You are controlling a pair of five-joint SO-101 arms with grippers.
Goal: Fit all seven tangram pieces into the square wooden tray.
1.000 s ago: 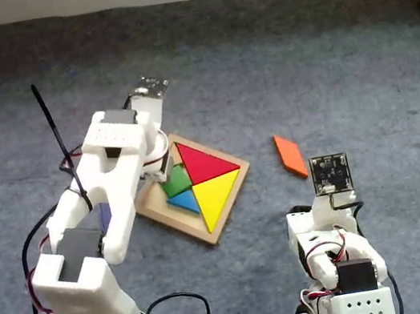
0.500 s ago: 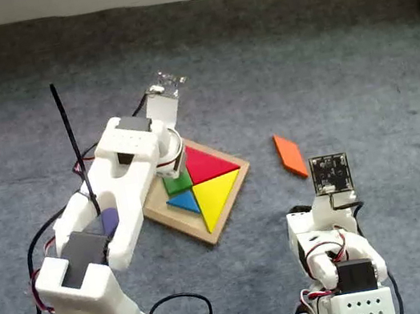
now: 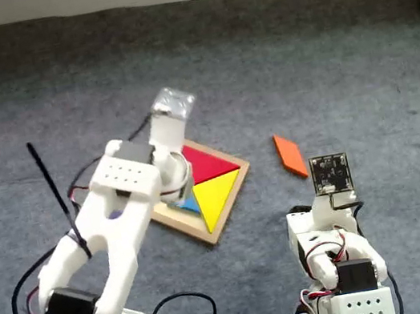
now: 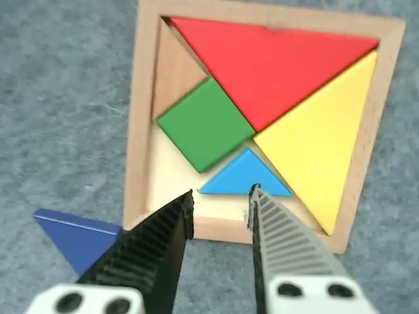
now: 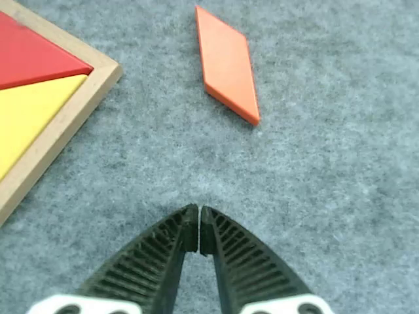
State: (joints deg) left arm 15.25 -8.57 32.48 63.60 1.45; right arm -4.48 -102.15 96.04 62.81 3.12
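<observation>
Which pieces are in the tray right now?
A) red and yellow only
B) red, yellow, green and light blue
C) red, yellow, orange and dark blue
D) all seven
B: the red triangle, yellow triangle, green square and light blue triangle lie inside the tray, while the dark blue triangle and the orange parallelogram lie on the carpet outside it.

Bright, even, diffuse light in all 3 views; faint soft shadow inside tray (image 4: 134, 131) rim.
</observation>
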